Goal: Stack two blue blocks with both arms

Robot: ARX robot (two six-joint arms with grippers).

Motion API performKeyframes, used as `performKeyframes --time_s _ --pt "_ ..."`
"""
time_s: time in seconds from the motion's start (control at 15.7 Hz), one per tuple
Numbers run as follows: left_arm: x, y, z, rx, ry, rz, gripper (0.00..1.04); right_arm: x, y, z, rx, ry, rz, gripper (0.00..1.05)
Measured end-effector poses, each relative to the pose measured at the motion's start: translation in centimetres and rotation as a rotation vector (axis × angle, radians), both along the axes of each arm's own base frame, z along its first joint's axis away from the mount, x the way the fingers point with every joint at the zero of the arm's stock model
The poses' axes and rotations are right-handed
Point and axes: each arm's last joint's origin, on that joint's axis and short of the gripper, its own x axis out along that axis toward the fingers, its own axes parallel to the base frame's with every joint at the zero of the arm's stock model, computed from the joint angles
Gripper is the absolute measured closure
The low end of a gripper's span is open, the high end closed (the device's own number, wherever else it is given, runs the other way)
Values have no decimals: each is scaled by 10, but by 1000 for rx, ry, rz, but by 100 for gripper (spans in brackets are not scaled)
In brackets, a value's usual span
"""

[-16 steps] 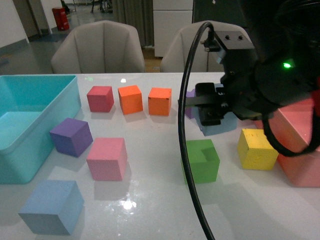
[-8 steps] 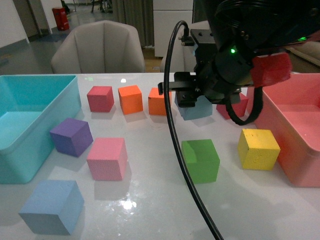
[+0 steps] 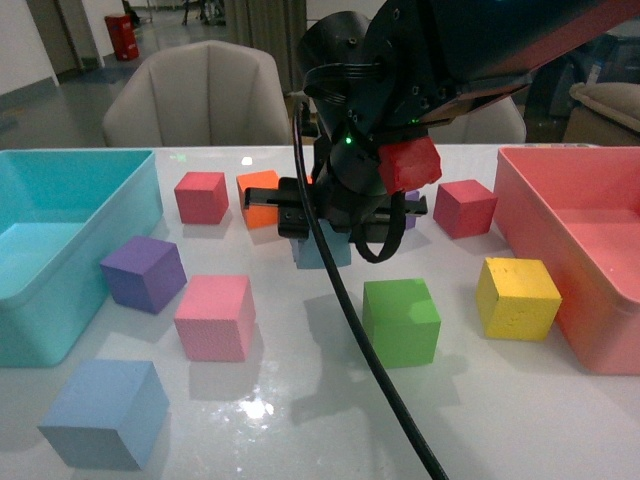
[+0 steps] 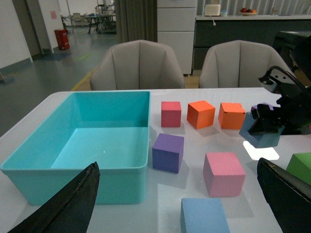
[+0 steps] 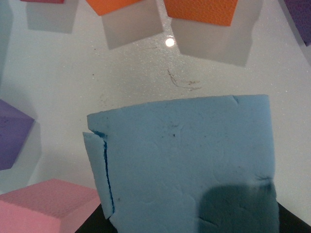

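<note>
Our left tool [image 4: 176, 165] hangs empty, its fingers spread wide, by the near left corner of the surface [image 3: 480, 400], where the first blue block [image 3: 105, 412] lies. Our right arm [image 3: 450, 50] slants in from the far right. Its tool [image 3: 335, 215] clamps the second blue block [image 3: 322, 252], which is tilted at mid-surface and largely hidden beneath it.

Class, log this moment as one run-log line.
right claw: shut on blue block, off table | left claw: open, empty | second blue block: on table, untouched
</note>
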Motion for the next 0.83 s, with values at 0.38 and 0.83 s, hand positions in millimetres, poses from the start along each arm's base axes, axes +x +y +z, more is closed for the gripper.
performKeyframes --time_s 0.38,0.83 --pt "0 0 0 0 0 0 7 10 9 -14 -20 29 -41 61" --pt "0 0 0 0 0 0 7 16 14 -39 -50 91 -54 56"
